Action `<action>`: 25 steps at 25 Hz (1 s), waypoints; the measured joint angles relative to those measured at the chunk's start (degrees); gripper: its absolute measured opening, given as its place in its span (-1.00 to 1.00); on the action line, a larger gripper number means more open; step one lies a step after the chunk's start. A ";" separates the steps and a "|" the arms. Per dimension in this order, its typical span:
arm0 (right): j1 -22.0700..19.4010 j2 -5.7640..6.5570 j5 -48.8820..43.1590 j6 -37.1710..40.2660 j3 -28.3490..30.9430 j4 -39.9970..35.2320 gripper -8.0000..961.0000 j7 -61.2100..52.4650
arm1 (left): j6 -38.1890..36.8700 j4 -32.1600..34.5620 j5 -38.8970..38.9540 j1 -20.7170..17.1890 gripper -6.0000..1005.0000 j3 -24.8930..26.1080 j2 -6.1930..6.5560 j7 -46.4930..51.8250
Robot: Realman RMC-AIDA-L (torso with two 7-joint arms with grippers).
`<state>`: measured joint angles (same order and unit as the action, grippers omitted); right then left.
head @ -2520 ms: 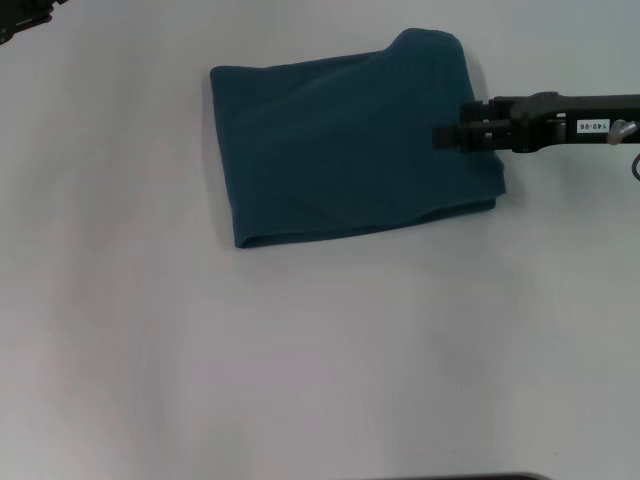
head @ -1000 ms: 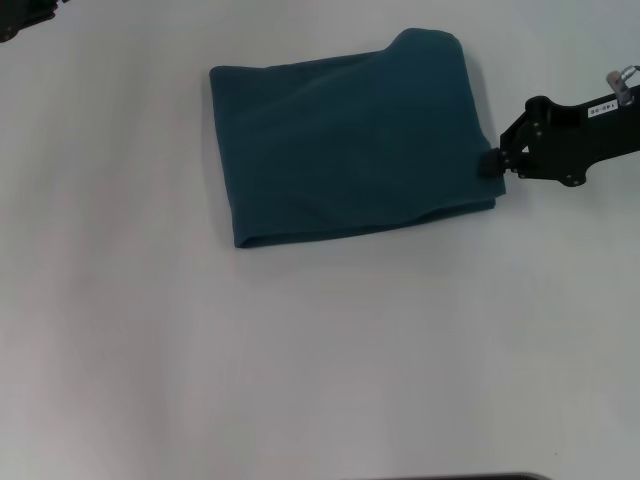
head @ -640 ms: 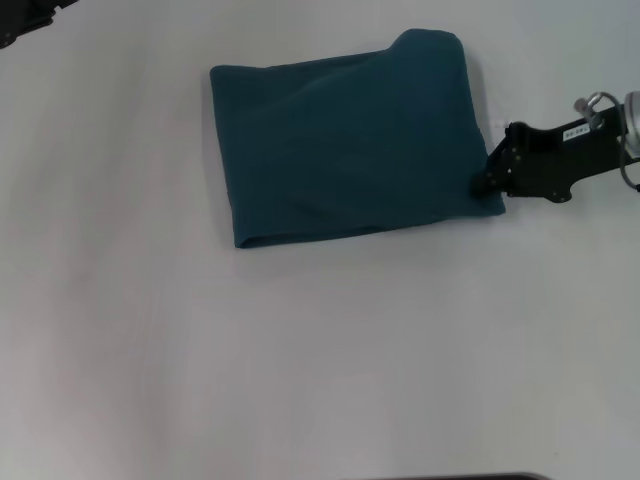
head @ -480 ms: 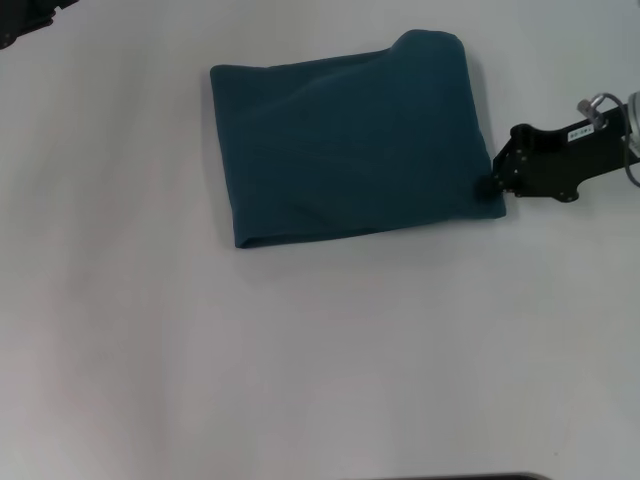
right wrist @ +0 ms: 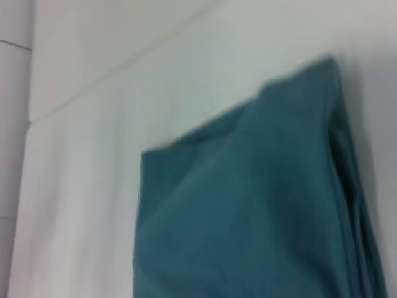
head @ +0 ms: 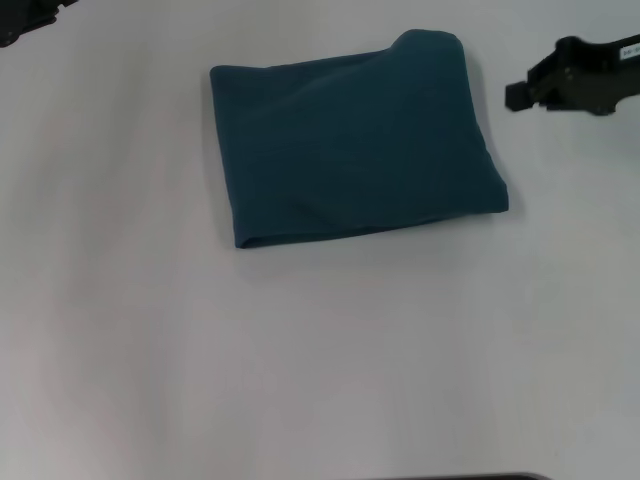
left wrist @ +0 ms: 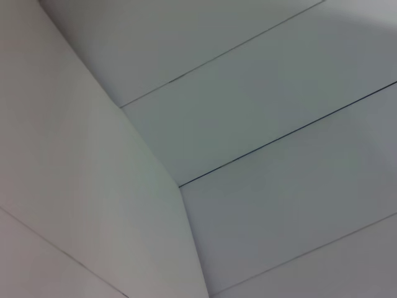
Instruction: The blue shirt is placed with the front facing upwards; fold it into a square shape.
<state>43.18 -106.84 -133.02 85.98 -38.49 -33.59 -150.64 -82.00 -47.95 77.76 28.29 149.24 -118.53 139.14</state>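
The right gripper [head: 512,95] has been lifted off the blue shirt [head: 350,150] and drawn back: half a second ago its tip was pressed at the shirt's near right corner, and now it is seen clear of the cloth, beside the shirt's right edge and toward the far side, with bare table [head: 320,360] between them. Whether its fingers are apart or together cannot be told, since only the dark tip of the assembly is visible in the head view. The shirt is left lying flat on the table as a compact, roughly square bundle, with no lettering showing and one rounded bulge standing out at the far right corner. In the right wrist view the shirt [right wrist: 260,205] is seen stacked in several layers along one edge, and nothing is held against it. The left gripper [head: 25,15] is parked at the far left corner of the head view, well apart from the shirt; its fingers cannot be judged either. From the release and withdrawal, the folding is judged essentially complete, only the protruding corner being left slightly untidy.
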 joint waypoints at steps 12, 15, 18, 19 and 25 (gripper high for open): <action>-17.07 -13.06 23.99 3.14 5.26 -17.35 -0.54 67.25 | -21.87 3.06 -0.22 -1.59 0.79 1.92 6.68 -32.00; -19.77 -12.97 27.17 6.17 4.64 -14.97 -0.20 76.36 | -22.96 3.55 -0.33 -2.91 0.79 1.98 5.26 -40.62; -22.11 -13.02 27.51 9.54 4.31 -12.21 0.23 81.48 | -23.15 4.07 -2.20 -4.50 0.79 0.36 1.60 -48.32; -22.69 -13.05 27.36 10.94 4.17 -10.93 0.31 82.45 | -23.13 4.00 -3.03 -5.17 0.79 -0.56 0.12 -50.39; -24.78 -12.84 27.20 16.19 3.93 -1.84 0.68 88.84 | -23.06 4.60 -7.44 -8.37 0.79 -2.72 -3.57 -60.57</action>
<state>18.41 -119.68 -105.83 102.17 -34.57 -35.44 -61.80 -105.05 -43.36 70.32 19.92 146.51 -122.10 78.58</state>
